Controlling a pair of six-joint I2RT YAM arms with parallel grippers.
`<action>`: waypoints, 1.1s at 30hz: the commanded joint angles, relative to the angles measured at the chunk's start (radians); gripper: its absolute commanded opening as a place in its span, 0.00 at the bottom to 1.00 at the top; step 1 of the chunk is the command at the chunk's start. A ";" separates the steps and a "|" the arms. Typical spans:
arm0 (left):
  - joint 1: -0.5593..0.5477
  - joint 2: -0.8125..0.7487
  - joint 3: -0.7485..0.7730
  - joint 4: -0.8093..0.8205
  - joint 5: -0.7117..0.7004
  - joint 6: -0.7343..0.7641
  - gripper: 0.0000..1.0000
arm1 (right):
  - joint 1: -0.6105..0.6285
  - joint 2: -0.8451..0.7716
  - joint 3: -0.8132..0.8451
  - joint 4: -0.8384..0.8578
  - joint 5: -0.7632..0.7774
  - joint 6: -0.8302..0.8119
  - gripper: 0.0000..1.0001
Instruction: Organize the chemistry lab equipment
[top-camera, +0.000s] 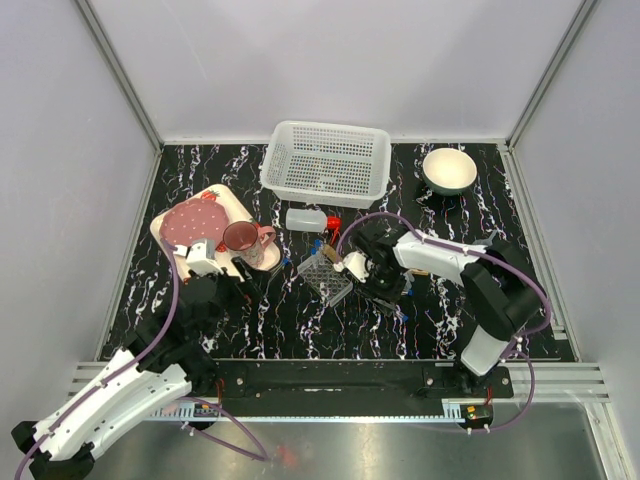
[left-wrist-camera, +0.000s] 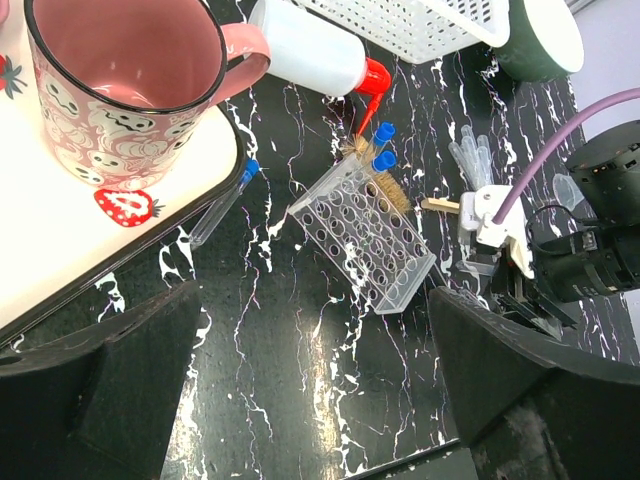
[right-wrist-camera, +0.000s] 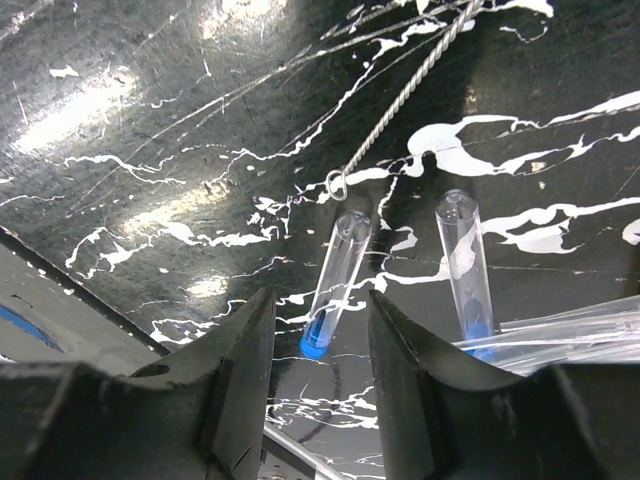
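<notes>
The clear plastic tube rack (top-camera: 326, 277) stands mid-table and holds two blue-capped test tubes (left-wrist-camera: 382, 146) at its far end. My right gripper (top-camera: 386, 292) is just right of the rack. In the right wrist view it (right-wrist-camera: 320, 300) is open, low over the table, with a lying blue-capped tube (right-wrist-camera: 338, 270) between its fingers. A second tube (right-wrist-camera: 468, 270) lies to its right beside clear pipettes (right-wrist-camera: 575, 325). Another tube (left-wrist-camera: 225, 205) lies against the tray's edge. The red-capped bottle (top-camera: 308, 220) lies behind the rack. My left gripper (left-wrist-camera: 315, 340) is open and empty, left of the rack.
A strawberry-print tray (top-camera: 170, 222) with a pink plate and pink mug (top-camera: 243, 240) sits at the left. A white perforated basket (top-camera: 326, 160) stands at the back, a white bowl (top-camera: 449, 170) at the back right. A twisted-wire brush handle (right-wrist-camera: 400, 90) lies beyond the tubes.
</notes>
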 joint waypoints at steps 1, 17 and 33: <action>0.003 0.009 -0.012 0.047 0.024 -0.002 0.99 | 0.014 0.018 0.033 0.026 0.021 0.028 0.47; 0.003 -0.015 -0.015 0.055 0.064 0.001 0.99 | 0.014 0.075 0.043 0.038 0.049 0.058 0.34; 0.005 0.067 -0.060 0.337 0.352 0.066 0.99 | -0.101 -0.158 0.095 -0.057 -0.233 0.065 0.21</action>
